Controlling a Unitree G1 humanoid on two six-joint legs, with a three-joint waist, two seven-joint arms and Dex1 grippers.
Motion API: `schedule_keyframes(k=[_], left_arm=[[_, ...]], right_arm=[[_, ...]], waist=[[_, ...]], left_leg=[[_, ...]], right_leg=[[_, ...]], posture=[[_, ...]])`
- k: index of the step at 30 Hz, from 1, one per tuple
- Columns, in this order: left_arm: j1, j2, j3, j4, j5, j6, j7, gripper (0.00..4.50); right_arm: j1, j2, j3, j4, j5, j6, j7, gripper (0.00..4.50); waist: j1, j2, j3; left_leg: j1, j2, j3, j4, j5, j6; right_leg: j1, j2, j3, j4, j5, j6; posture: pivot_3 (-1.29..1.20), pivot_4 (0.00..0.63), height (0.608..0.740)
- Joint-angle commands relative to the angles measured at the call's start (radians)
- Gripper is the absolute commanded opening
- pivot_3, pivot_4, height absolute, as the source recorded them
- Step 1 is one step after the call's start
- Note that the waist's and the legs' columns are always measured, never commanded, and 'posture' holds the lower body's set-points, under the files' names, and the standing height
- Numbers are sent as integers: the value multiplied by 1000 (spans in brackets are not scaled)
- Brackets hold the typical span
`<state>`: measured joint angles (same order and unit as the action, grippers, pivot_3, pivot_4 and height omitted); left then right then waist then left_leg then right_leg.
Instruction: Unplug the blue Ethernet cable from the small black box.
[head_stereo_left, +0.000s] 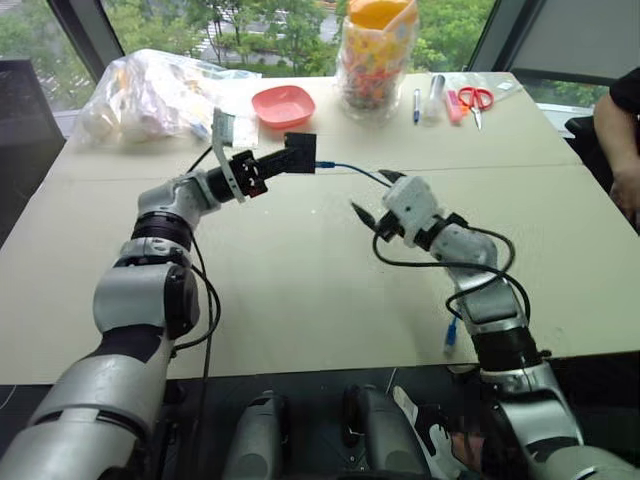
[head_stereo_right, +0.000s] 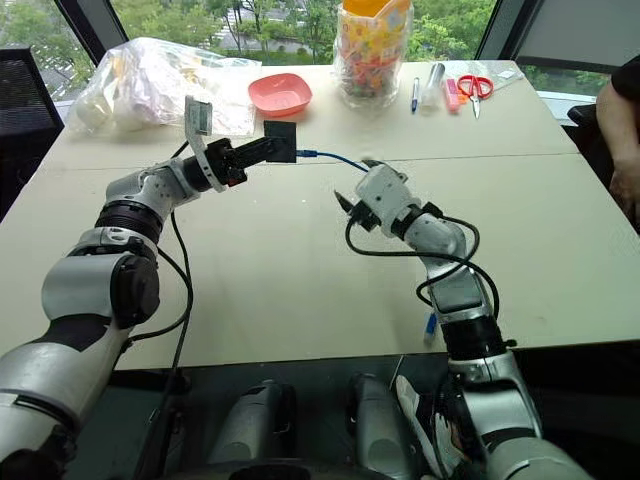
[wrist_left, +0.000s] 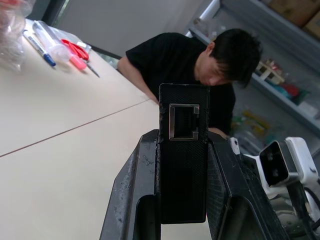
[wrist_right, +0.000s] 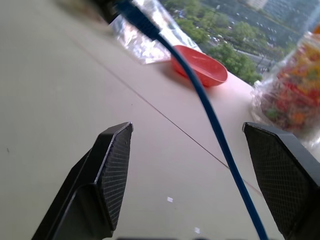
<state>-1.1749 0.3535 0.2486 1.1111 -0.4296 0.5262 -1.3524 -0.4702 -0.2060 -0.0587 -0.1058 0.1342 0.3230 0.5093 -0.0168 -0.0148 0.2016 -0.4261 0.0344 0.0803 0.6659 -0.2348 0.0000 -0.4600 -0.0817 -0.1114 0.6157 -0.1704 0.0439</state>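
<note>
Left gripper (head_stereo_left: 278, 166): jaws clamped on the flat matte black square plastic box (head_stereo_left: 299, 153), held up off the beige worktop (head_stereo_left: 300, 290). In the left wrist view the box sits squarely between the two fingers, port side facing the wrist.

Port: in the left wrist view the metal-edged socket on the box (wrist_left: 184, 121) looks empty, with no plug seated in it. In the head views the plug end sits in the box's right edge.

Thin bright-blue Ethernet cable (head_stereo_right: 335, 160): runs in the air from the box's right edge towards the right gripper (head_stereo_left: 377, 203), then on past the right forearm; a further blue length shows just short of the worktop's front edge (head_stereo_left: 451, 336).

Right gripper: jaws spread wide. In the right wrist view the cable (wrist_right: 212, 119) passes between the fingers (wrist_right: 114, 165) without being pinched.

Task status (judgement): the plug appears still in the box, on the side away from the left wrist.

Risk 1: the unheld cable may slide off the worktop, with its other end near the front edge.

Risk 2: if the plug is snagged at the port, the slack could tug the box askew in the left jaws.

Bystander: a person in a black top (wrist_left: 170, 60) sits close beyond the right side; a swinging cable or arm could reach them.
</note>
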Motion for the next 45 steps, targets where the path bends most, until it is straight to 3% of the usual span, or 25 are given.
schedule_keyframes(k=[1, 5, 10, 16, 41, 45], left_arm=[[21, -9, 21, -134, -76, 113, -49, 515], [60, -35, 83, -255, -189, 269, -8, 515], [114, -76, 125, -391, -284, 381, 78, 515], [172, -102, 119, -507, -341, 444, 135, 515], [237, -102, 72, -573, -379, 464, 155, 515], [244, -106, 69, -582, -381, 465, 158, 515]], right_arm=[[27, 99, -95, -192, 343, 255, -30, 3622], [70, 212, -135, -258, 605, 404, -82, 3622], [84, 283, -142, -260, 734, 433, -155, 3622], [63, 292, -143, -234, 782, 396, -192, 3622], [24, 257, -116, -181, 827, 335, -200, 3622], [20, 255, -112, -174, 830, 328, -200, 1720]], waist=[[1, 0, 0], [3, 0, 0], [4, 0, 0], [4, 0, 0], [4, 0, 0], [4, 0, 0]], left_leg=[[0, 0, 0, 0, 0, 0], [1, 3, -1, 1, 0, 0], [0, 3, -1, 1, 0, 0], [0, 0, -1, 1, 0, 0], [0, 0, -1, 1, 0, 0], [0, 0, -1, 1, 0, 0]], right_leg=[[0, 0, 0, 1, 0, 0], [0, 0, 0, 1, 0, 0], [1, 0, 0, 1, 0, 0], [0, 0, 0, 0, 0, 0], [0, 0, 0, -1, 0, 0], [0, 0, 0, -1, 0, 0]], posture=[[0, 150, 740], [0, 150, 740], [0, 150, 740], [0, 150, 740], [0, 150, 740], [0, 150, 740]])
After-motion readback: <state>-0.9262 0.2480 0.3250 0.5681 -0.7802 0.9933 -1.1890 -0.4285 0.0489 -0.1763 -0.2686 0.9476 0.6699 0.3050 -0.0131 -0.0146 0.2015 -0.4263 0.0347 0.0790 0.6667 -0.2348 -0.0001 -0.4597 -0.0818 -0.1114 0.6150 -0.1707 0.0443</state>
